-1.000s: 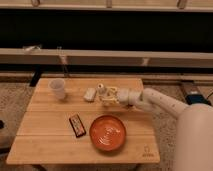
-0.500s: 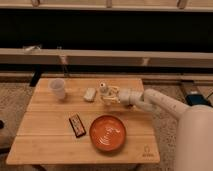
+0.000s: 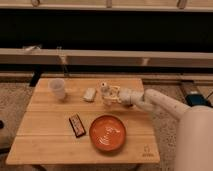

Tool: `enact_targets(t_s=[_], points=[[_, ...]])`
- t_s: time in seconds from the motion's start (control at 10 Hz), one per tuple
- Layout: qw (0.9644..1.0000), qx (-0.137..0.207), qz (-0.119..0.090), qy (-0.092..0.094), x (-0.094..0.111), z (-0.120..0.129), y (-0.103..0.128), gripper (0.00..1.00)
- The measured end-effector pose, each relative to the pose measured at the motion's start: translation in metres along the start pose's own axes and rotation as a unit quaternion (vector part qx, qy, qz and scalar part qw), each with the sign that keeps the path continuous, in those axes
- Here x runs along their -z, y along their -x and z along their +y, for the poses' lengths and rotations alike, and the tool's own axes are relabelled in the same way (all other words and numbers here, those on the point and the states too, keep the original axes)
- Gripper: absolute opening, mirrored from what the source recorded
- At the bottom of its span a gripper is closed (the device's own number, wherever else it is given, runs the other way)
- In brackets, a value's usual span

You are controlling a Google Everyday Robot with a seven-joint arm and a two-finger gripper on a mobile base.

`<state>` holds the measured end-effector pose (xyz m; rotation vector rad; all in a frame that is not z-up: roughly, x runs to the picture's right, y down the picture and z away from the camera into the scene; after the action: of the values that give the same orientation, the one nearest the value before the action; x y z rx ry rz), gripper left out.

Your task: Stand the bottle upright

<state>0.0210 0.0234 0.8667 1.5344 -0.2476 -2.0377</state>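
- The fingers (image 3: 113, 91) of the gripper (image 3: 106, 95) look closed on the bottle (image 3: 104, 88), one on each side of its middle; that is how I read it from my feed.
- The bottle sits at the back middle of the wooden table (image 3: 50, 142). Its round white cap is on top, and it looks upright or nearly so.
- The gripper is at the bottle's right side, some way over the tabletop. The pale arm (image 3: 157, 102) reaches in from the right edge of my view.
- The translucent cup (image 3: 57, 88) stands upright at the back left of the table, well apart from the bottle. I cannot tell whether it holds anything.
- The orange bowl (image 3: 95, 127) rests at the front middle, nearer me than the gripper. Inside I see only pale swirling marks on its bottom.
- A flat whitish lump (image 3: 89, 94) lies just left of the bottle, between it and the cup.
- A dark snack bar (image 3: 76, 125) lies flat just left of the bowl, angled on the wood.
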Motion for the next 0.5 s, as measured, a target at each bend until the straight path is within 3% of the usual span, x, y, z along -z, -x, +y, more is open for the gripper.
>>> enact_targets(t_s=[0.5], points=[[0.9995, -0.023, 0.013, 0.016, 0.0019, -0.0012, 0.0045, 0.18]])
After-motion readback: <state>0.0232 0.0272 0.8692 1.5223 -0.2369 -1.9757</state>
